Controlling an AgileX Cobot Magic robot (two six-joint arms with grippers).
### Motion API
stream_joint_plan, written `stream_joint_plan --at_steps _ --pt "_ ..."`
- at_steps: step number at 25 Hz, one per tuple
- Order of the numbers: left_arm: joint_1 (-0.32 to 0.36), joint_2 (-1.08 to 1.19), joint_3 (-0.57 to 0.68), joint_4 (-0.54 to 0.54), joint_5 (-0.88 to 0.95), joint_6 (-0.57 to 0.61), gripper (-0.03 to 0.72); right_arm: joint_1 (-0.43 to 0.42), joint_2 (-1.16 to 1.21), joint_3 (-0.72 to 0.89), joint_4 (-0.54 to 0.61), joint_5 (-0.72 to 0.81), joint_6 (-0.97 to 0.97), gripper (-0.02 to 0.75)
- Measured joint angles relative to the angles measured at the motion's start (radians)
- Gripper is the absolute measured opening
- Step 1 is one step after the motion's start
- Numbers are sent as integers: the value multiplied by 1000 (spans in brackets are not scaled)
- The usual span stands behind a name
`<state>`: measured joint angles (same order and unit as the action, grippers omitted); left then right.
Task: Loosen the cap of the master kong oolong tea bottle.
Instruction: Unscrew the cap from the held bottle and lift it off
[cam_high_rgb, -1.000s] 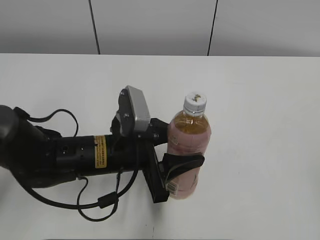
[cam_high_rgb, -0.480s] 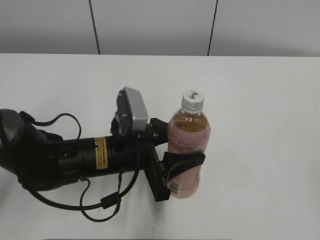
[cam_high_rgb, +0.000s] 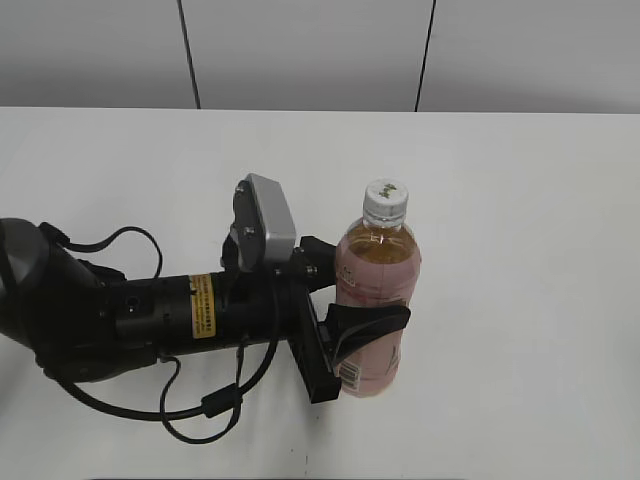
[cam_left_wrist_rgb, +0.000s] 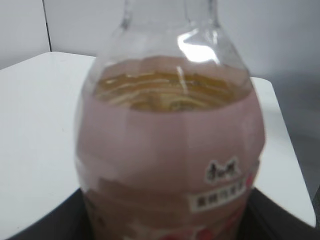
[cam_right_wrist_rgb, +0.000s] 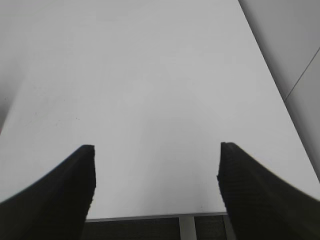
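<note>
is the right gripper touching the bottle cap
No, the right gripper is open over bare table, while the white cap stands untouched.

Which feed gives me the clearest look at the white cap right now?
The exterior view: the cap shows whole atop the bottle, which the left gripper clamps. The left wrist view cuts off at the bottle's clear neck, so no cap there. The right wrist view shows only bare table.

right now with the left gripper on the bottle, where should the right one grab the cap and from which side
Grip the cap on its ribbed side wall, coming in from the right side. The bottle stands upright with the left gripper clamped round its labelled body, so the top is free and nothing blocks it. The right gripper is open over bare table, probably wide enough to straddle the cap.
</note>
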<state>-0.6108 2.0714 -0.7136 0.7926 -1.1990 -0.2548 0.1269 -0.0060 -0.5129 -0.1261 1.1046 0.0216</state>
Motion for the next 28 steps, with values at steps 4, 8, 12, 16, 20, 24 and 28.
stream_joint_plan --at_steps 4,8,12,16,20,24,28 --pt "0 0 0 0 0 0 389 0 0 0 5 0 0 578" --pt "0 0 0 0 0 0 389 0 0 0 66 0 -1 578" --pt "0 0 0 0 -1 0 389 0 13 -5 126 -16 -69 578" --pt "0 0 0 0 0 0 389 0 228 -51 219 -117 -189 578" --pt "0 0 0 0 0 0 389 0 558 -152 338 -162 -345 578" --pt "0 0 0 1 -1 0 389 0 922 -324 389 -127 -435 561" --pt "0 0 0 3 -2 0 389 40 1158 -511 388 -34 -448 529"
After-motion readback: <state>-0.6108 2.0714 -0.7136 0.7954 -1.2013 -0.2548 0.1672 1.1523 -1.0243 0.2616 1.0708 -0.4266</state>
